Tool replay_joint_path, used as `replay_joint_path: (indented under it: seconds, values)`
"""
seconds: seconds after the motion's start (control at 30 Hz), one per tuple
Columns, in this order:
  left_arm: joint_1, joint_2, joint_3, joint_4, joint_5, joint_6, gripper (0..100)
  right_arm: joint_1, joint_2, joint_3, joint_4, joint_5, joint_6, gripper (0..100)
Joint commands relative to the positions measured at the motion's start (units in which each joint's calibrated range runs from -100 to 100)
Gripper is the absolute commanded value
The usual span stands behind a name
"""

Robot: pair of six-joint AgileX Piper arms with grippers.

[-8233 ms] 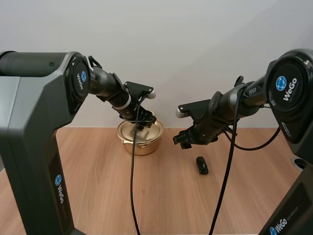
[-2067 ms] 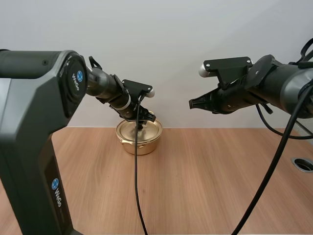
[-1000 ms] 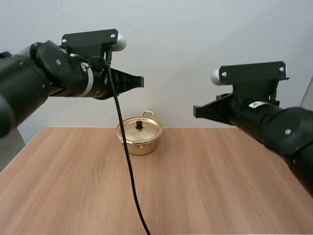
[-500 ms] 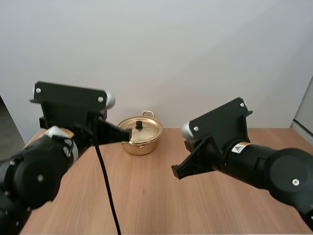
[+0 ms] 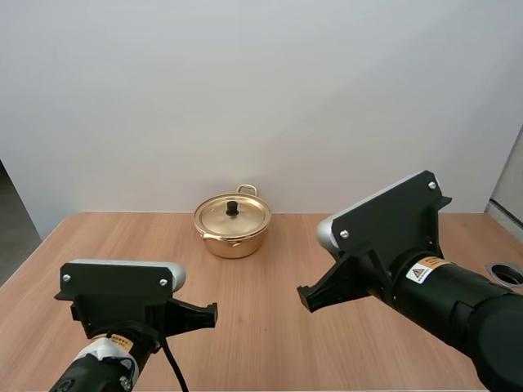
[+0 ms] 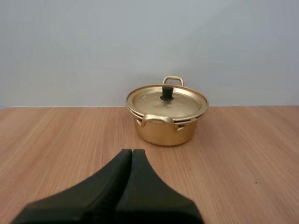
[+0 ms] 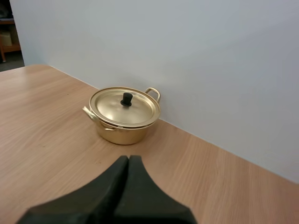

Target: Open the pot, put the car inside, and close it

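Pot (image 5: 234, 237) stands well ahead of both grippers. The left gripper (image 6: 132, 151) and right gripper (image 7: 128, 157) are each pressed together into one dark wedge, holding nothing, well above the wooden table (image 5: 270, 273). The golden pot, its lid (image 6: 167, 101) on, sits near the table's far edge.

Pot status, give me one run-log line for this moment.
pot: lid on | left gripper: shut, clear of pot | right gripper: shut, clear of pot

One pot (image 5: 234, 242), one lid (image 5: 221, 217), one table (image 5: 270, 278).
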Motion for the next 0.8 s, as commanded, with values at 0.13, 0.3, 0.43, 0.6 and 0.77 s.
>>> replay_joint_path:
  seconds: [0.13, 0.3, 0.43, 0.6, 0.77]
  values:
    - [0.02, 0.00, 0.02, 0.50, -3.17, 0.10, 0, 0.04, -0.13, 2.19, -5.29, -12.70, 3.41, 0]
    - [0.02, 0.00, 0.02, 0.50, -3.17, 0.10, 0, 0.04, -0.13, 11.37, -4.78, -34.71, 6.54, 0]
    - [0.02, 0.00, 0.02, 3.93, 0.72, 0.10, 0, 0.04, -0.13, 17.20, -7.70, -37.34, 6.20, 0]
    - [0.02, 0.00, 0.02, 5.12, 2.82, 0.10, 0, -0.98, -3.01, 21.77, -5.11, -39.62, 6.76, 0]
    - [0.02, 0.00, 0.02, 5.37, 1.52, 0.10, 0, -4.93, -10.75, 21.77, -2.79, -26.76, 7.73, 0]
